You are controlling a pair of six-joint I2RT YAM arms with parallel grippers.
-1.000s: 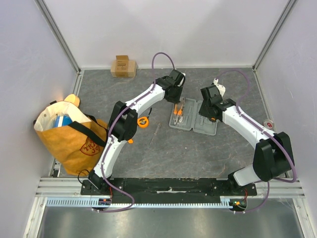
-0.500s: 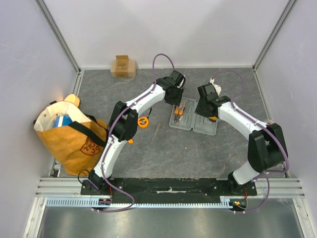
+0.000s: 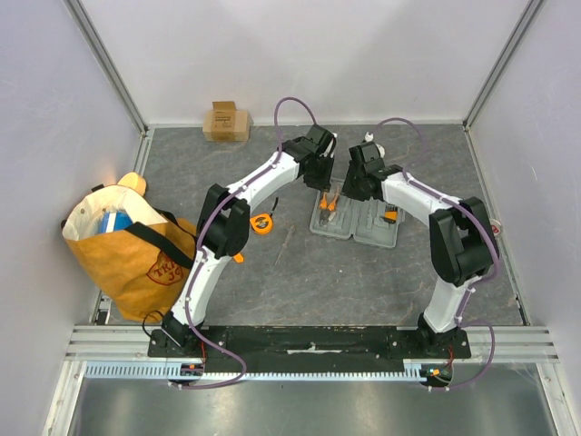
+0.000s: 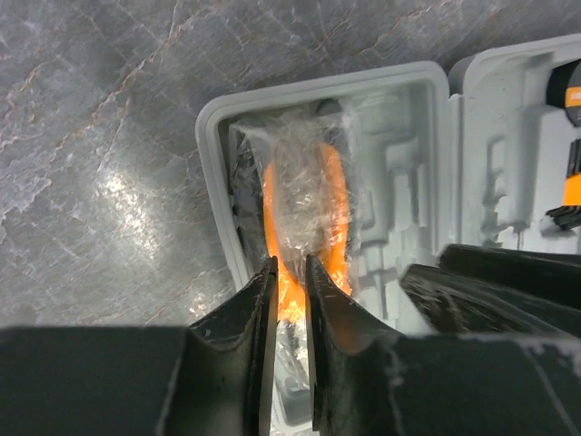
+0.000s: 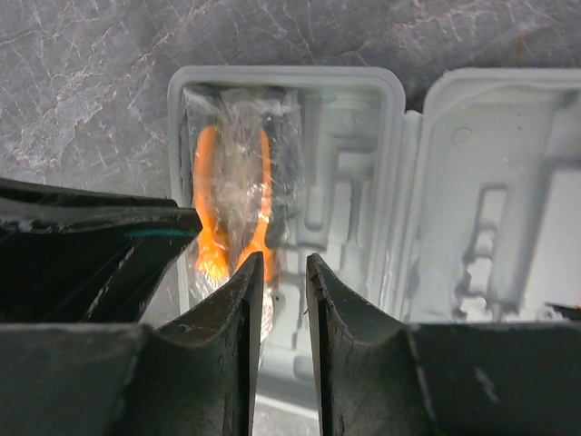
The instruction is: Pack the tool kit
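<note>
Grey plastic hinged case (image 3: pixel 374 232) lies open flat on grey stone-look table (image 3: pixel 300 272). Orange-handled pliers (image 4: pixel 300 200), clear-wrapped, sit in case's left half. Left gripper (image 4: pixel 290 262) over pliers, jaws narrow, grip unclear. Right gripper (image 5: pixel 280 259) above same half, jaws narrow, empty.

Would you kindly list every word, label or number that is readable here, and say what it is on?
Yellow-orange bag: dark red emblem with lettering, too small to read.
Cardboard box: no readable marking.
Grey case: no text visible.
</note>
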